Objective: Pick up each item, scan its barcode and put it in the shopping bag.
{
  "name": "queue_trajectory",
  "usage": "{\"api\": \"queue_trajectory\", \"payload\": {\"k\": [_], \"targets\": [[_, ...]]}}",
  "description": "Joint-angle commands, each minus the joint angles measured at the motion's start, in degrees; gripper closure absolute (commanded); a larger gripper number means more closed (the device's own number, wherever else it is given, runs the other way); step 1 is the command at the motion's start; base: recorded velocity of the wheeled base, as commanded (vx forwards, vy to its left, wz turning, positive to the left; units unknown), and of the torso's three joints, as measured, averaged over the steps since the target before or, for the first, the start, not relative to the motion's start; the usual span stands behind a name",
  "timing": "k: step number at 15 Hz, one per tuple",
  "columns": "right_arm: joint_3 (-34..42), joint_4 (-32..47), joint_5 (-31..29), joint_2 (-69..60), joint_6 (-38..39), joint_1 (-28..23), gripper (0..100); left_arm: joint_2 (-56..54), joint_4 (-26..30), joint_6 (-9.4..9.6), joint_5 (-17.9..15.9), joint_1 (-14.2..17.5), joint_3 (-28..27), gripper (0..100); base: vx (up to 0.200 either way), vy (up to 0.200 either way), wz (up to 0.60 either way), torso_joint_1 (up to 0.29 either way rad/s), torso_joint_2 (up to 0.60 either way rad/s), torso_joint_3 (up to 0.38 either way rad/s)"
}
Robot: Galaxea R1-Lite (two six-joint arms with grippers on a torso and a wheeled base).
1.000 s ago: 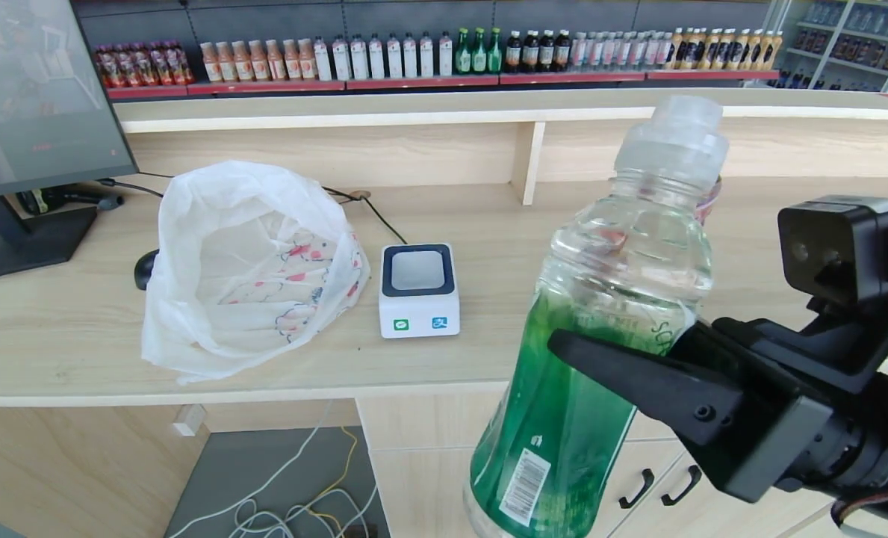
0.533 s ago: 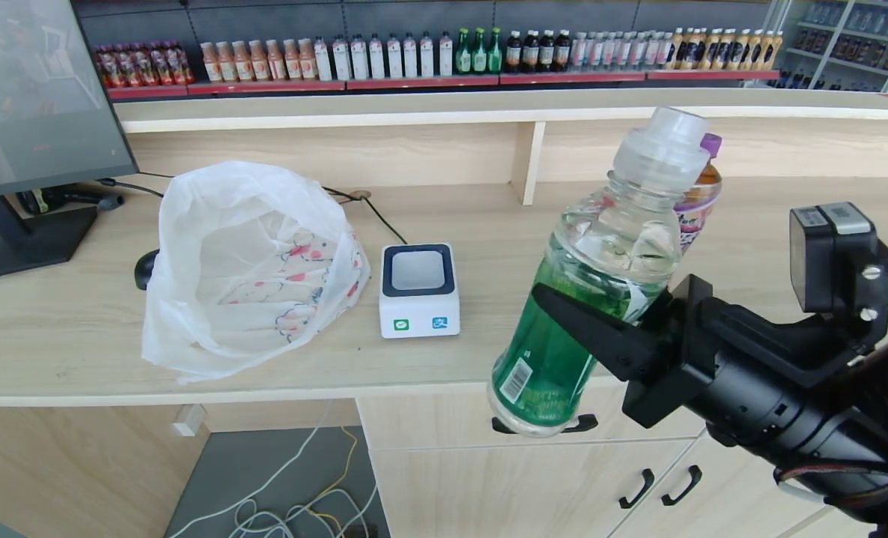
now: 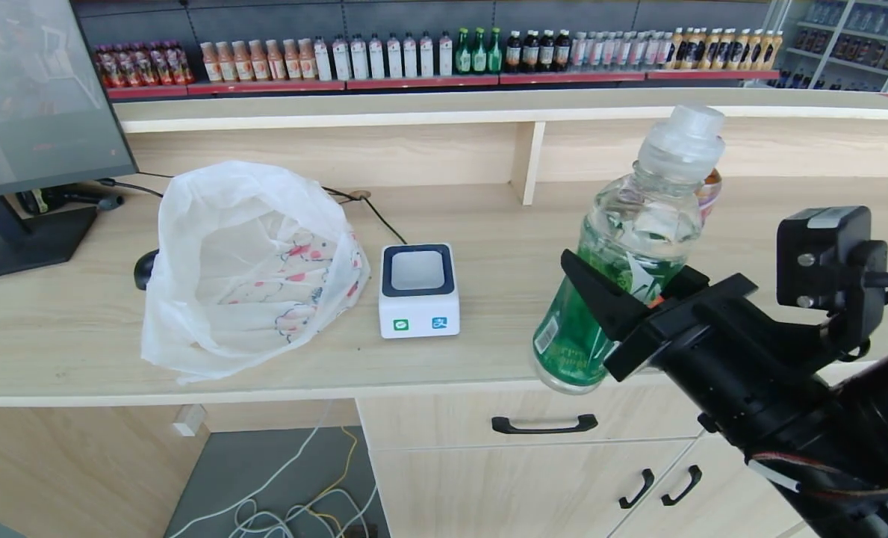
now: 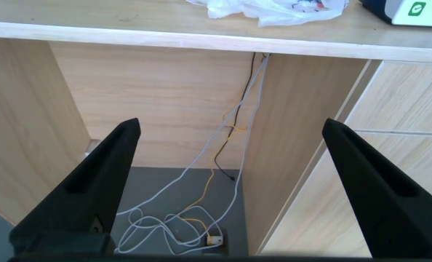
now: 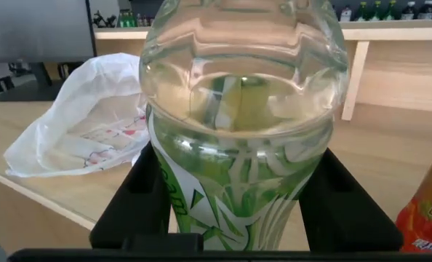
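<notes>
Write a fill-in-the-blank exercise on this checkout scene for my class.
The right gripper is shut on a bottle whose label is ____.
The shopping bag lies on the counter to the ____ of the scanner.
The left gripper has its jaws ____, holding nothing.
Missing words: green; left; open.

The bottle (image 3: 626,246) is seen clear in its upper part and cap, with a green label marked in white and a white barcode patch. The right pincer (image 3: 623,299) and left pincer (image 4: 230,145) are black. At nine o'clock of the bottle, a white scanner (image 3: 419,291) is framed in dark blue around a grey window, with small green and blue squares. The bag (image 3: 249,269) is translucent white, printed in red and blue. The tabletop (image 3: 78,329) is pale wood grain.
</notes>
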Motion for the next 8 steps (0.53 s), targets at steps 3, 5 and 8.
{"api": "queue_trajectory", "payload": {"k": [3,5,8], "targets": [[-1.08,-0.06,-6.52,2.76,-3.11,3.29,100,-0.02,-0.01,-0.01,-0.02,0.01,0.0,0,0.0,0.0,0.0,0.0,0.0,0.0],[-2.57,-0.06,-7.48,3.11,-4.51,3.29,100,-0.02,-0.01,0.17,-0.02,0.01,0.0,0,0.0,0.0,0.0,0.0,0.0,0.0],[-3.54,-0.06,-7.48,2.58,-4.25,3.11,100,-0.02,-0.01,0.52,-0.02,0.01,0.0,0,0.0,0.0,0.0,0.0,0.0,0.0]]}}
